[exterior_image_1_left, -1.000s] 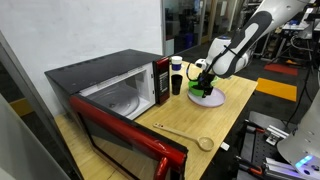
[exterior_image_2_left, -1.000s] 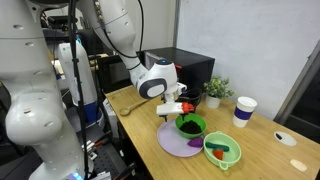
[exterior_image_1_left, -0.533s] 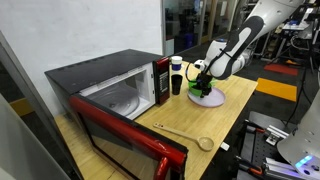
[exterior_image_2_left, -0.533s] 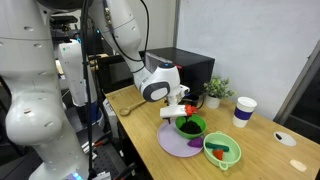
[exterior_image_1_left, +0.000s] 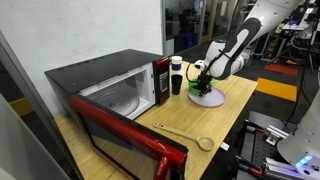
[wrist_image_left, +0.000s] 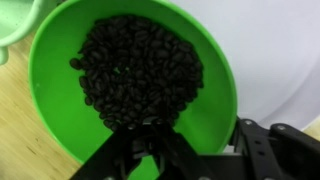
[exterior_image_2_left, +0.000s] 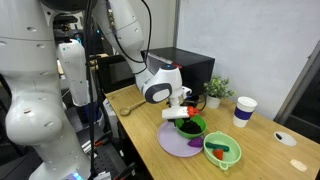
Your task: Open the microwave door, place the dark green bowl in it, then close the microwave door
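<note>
Microwave (exterior_image_1_left: 100, 85) with door (exterior_image_1_left: 125, 135) open. A black cup (exterior_image_1_left: 176, 75) and a spoon (exterior_image_1_left: 185, 133) lie between it and the plate (exterior_image_2_left: 172, 140) near the surface's (exterior_image_1_left: 236, 105) edge. Bowl (wrist_image_left: 130, 70) of dark beans on the plate, beside a lime bowl (exterior_image_2_left: 226, 152). The arm reaches down, with the gripper (wrist_image_left: 200, 150) straddling the bowl's rim; it is closing but not yet gripping.

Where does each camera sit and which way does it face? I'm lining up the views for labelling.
Exterior view: beside the open microwave door, looking along the table to the arm at the far end.
Exterior view: opposite end, facing the dark green bowl, microwave behind; arm reaches in from above.
Wrist view: straight down into the bowl; fingers at the bottom edge.
Shared: all three show the bowl.
</note>
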`<state>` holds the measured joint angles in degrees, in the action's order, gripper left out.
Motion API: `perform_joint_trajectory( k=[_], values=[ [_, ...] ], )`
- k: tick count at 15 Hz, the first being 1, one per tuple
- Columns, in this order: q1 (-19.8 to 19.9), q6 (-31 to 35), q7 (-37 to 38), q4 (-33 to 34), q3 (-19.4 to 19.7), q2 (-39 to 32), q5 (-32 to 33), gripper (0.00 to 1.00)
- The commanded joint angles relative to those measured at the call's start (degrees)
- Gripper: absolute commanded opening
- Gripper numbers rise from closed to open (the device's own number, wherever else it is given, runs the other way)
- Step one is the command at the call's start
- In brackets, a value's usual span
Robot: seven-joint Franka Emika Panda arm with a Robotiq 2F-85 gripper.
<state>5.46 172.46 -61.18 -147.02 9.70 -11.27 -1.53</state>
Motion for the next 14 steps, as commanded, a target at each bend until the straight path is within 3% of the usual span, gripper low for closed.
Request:
perform_joint_trajectory(
  k=[1,4,14],
  values=[
    [2.6,1.2,2.7,0.8,-1.2,-1.2,5.6,0.24],
    [2.9,1.2,5.6,0.8,-1.0,-1.0,9.7,0.02],
    [3.7,1.7,11.9,0.1,-0.1,1.6,17.2,0.01]
  ],
)
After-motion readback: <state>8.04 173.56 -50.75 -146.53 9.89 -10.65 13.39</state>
